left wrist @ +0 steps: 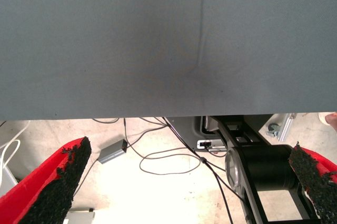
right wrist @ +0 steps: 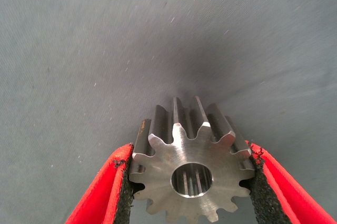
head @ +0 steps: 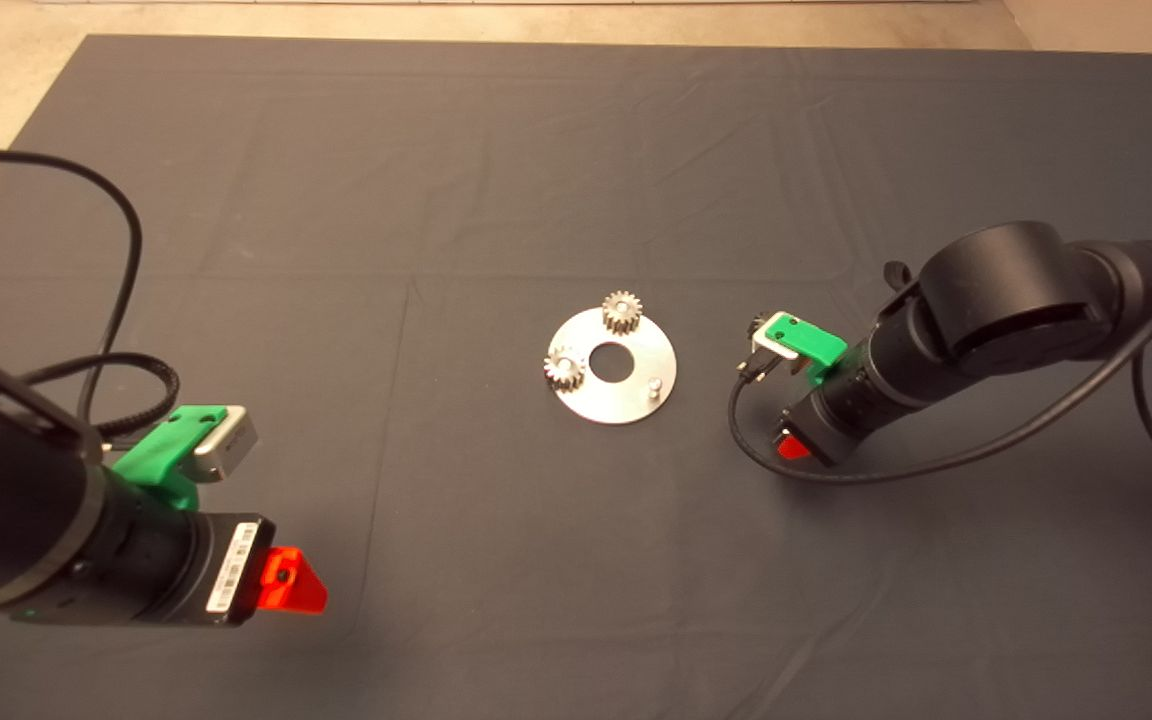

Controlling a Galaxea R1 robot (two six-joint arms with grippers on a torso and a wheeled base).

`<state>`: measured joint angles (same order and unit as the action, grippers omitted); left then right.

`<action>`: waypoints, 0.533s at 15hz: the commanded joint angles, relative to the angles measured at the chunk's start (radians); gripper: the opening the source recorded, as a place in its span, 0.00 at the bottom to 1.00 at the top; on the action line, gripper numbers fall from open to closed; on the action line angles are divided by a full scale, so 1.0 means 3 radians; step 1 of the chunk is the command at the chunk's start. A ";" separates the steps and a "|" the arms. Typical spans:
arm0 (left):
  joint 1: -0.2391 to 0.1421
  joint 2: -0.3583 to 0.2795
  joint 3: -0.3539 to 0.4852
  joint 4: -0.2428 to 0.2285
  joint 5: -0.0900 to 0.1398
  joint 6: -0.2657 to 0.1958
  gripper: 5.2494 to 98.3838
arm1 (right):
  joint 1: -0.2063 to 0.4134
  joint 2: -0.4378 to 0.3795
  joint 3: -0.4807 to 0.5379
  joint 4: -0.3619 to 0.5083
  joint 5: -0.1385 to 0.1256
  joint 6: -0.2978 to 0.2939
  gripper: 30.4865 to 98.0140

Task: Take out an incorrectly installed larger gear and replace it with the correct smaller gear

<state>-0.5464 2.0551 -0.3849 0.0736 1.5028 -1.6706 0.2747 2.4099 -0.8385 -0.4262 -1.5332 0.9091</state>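
The left hand [head: 281,585] is waiting wide open at the counter's near left edge, keeping out of the way. On the round steel plate [head: 636,395], two small gears [head: 622,312] are sitting on pins beside one bare pin [head: 653,384]. The right hand [right wrist: 189,192] is clamping the smaller gear [right wrist: 190,169] just right of the plate, probably bound for that pin; the larger gear is partly hidden behind the right wrist's camera.

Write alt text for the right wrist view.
A grey steel gear with a round centre hole fills the foreground, clamped between the right end effector's two red fingers with black pads. Behind it lies only the dark mat.
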 commanded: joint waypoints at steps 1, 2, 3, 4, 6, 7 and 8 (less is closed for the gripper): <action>0.0011 -0.0011 0.0052 -0.0066 0.0022 -0.0012 0.99 | 0.0031 -0.0007 0.0045 0.0030 -0.0416 -0.0024 0.25; 0.0016 -0.0011 0.0052 -0.0066 0.0026 -0.0014 0.99 | 0.0031 -0.0007 0.0045 0.0030 -0.0416 -0.0024 0.25; 0.0020 -0.0011 0.0052 -0.0066 0.0023 -0.0010 0.99 | 0.0031 -0.0012 0.0045 0.0030 -0.0416 -0.0024 0.25; 0.0019 -0.0011 0.0052 -0.0066 0.0025 -0.0010 0.99 | 0.0031 -0.0010 0.0045 0.0030 -0.0416 -0.0024 0.25; 0.0016 -0.0011 0.0052 -0.0066 0.0022 -0.0010 0.99 | 0.0031 -0.0012 0.0045 0.0030 -0.0416 -0.0024 0.25; 0.0016 -0.0011 0.0052 -0.0066 0.0027 -0.0010 0.99 | 0.0031 -0.0018 0.0042 0.0030 -0.0416 -0.0024 0.25; 0.0021 -0.0011 0.0052 -0.0066 0.0023 -0.0010 0.99 | 0.0031 -0.0012 0.0040 0.0030 -0.0416 -0.0024 0.25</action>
<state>-0.5377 2.0551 -0.3849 0.0736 1.5032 -1.6706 0.2660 2.4098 -0.8385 -0.4266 -1.5328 0.9064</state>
